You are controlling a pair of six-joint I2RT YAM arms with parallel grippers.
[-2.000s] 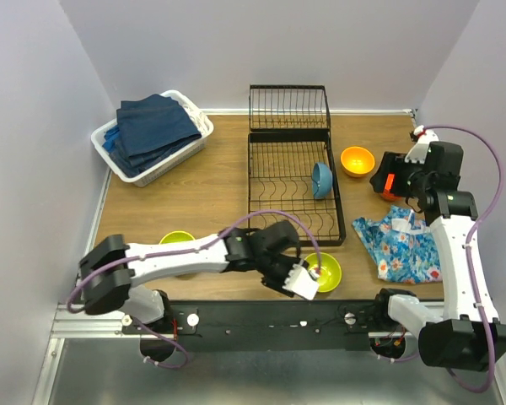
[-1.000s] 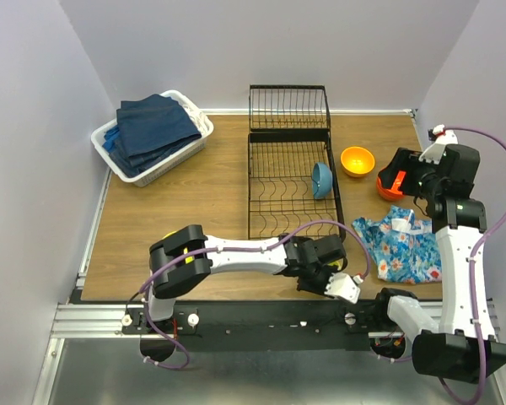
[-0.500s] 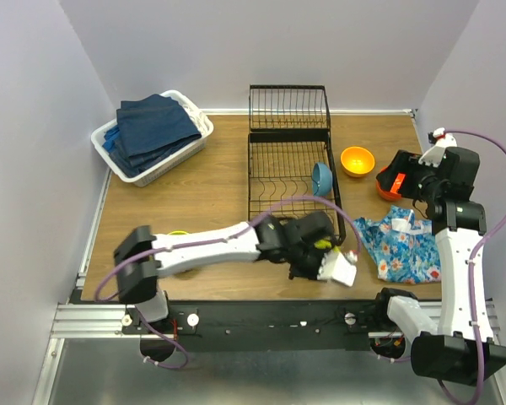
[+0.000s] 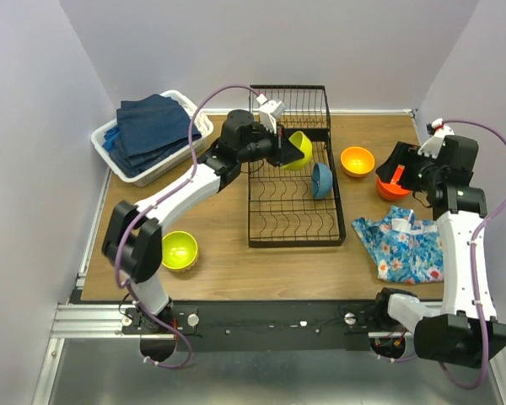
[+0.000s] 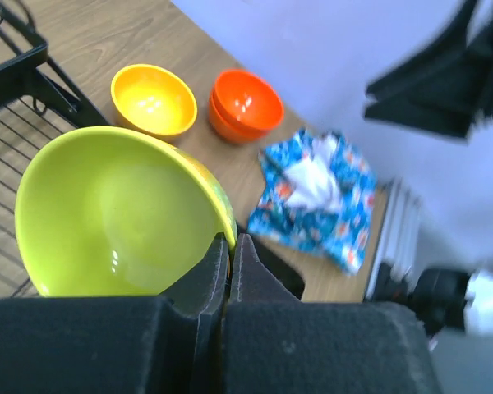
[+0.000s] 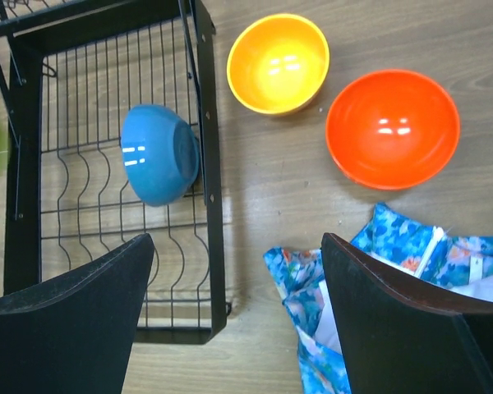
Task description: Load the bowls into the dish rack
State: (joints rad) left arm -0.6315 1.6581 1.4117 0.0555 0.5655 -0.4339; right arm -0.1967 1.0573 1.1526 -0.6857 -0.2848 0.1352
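Note:
My left gripper is shut on the rim of a lime-yellow bowl, holding it tilted over the far part of the black wire dish rack. A blue bowl stands on edge in the rack's right side. On the table right of the rack sit an orange-yellow bowl and a red-orange bowl. Another lime-yellow bowl rests at the front left. My right gripper hovers open above the table, holding nothing.
A floral blue cloth lies crumpled at the front right, just below the right gripper. A white basket of navy towels fills the back left corner. Walls close in on both sides.
The left arm has swung from the table's front edge up to the rack's far end, carrying the lime-yellow bowl. The right gripper has barely shifted.

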